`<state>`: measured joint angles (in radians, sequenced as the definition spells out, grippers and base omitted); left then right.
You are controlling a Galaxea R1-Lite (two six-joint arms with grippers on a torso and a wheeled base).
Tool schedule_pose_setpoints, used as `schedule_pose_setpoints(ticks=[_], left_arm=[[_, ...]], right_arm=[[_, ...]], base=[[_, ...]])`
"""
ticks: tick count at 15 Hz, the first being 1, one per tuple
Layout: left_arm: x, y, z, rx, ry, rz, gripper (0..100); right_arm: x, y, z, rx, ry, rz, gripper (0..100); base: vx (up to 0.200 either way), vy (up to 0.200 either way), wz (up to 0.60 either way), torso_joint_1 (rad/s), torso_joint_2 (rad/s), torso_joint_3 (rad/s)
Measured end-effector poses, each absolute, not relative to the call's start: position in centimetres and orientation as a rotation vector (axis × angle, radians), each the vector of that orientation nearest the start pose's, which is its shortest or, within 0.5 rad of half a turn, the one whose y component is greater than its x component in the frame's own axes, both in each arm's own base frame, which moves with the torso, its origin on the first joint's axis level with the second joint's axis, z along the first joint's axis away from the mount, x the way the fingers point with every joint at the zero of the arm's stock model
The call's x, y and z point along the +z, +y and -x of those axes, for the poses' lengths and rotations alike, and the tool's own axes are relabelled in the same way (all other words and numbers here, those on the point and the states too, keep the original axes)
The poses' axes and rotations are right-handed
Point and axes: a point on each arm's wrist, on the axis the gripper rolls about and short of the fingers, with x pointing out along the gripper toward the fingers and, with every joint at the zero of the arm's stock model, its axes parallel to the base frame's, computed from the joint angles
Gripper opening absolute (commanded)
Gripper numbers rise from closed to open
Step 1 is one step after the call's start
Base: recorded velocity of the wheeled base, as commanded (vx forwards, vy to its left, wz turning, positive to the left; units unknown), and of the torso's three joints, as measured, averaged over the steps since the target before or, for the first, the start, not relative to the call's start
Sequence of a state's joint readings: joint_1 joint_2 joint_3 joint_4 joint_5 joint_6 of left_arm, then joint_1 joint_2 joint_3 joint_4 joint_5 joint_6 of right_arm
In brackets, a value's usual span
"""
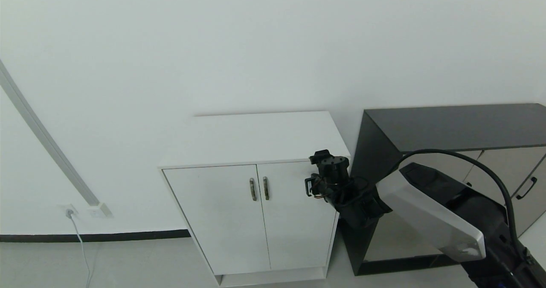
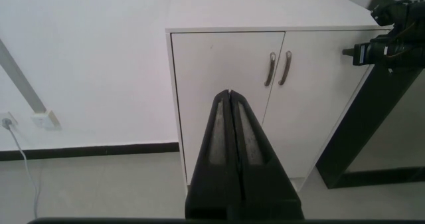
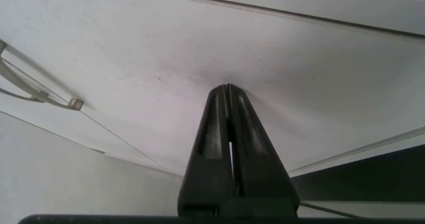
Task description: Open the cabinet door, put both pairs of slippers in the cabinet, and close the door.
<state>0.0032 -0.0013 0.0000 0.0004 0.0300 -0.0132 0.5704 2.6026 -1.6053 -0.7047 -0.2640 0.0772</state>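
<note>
The white cabinet (image 1: 256, 143) stands against the wall with both doors closed. Two metal handles (image 1: 259, 188) sit side by side at the middle seam. My right arm's wrist (image 1: 330, 175) is held at the upper right corner of the right door (image 1: 298, 219). In the right wrist view my right gripper (image 3: 229, 88) is shut, its tips close to the white door face (image 3: 199, 58), with a handle (image 3: 26, 84) off to one side. My left gripper (image 2: 229, 92) is shut on nothing and hangs well back from the cabinet (image 2: 226, 71), pointing at the left door.
A black cabinet (image 1: 448, 126) with grey doors stands right beside the white one. On the wall at the left are a socket (image 1: 68, 212) with a hanging cable and a slanted cable duct (image 1: 42, 138). Grey floor (image 1: 106, 262) lies open in front.
</note>
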Motion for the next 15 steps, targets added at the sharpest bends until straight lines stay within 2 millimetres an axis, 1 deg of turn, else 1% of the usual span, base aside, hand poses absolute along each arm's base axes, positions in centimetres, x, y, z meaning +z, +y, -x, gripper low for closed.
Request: schedule_pose_setpoints(ticks=[8,13,15], left_arm=[[7.5,0.1,2.3,0.031,-0.001,0.015,0],[7.5,0.1,2.3,0.032,-0.001,0.015,0],[7.5,0.1,2.3,0.031,-0.001,0.015,0]], right_arm=[[1.9,27.2,-43.4,0.292,0.273,0.038,0],[2.5,27.1,-42.7,0.298,0.261,0.033,0],[2.8,26.7,-42.0,0.295,0.255,0.031,0]], base=[[0.0,0.0,0.0,0.0,0.0,0.0],[0.0,0.0,0.0,0.0,0.0,0.0],[0.0,0.0,0.0,0.0,0.0,0.0]])
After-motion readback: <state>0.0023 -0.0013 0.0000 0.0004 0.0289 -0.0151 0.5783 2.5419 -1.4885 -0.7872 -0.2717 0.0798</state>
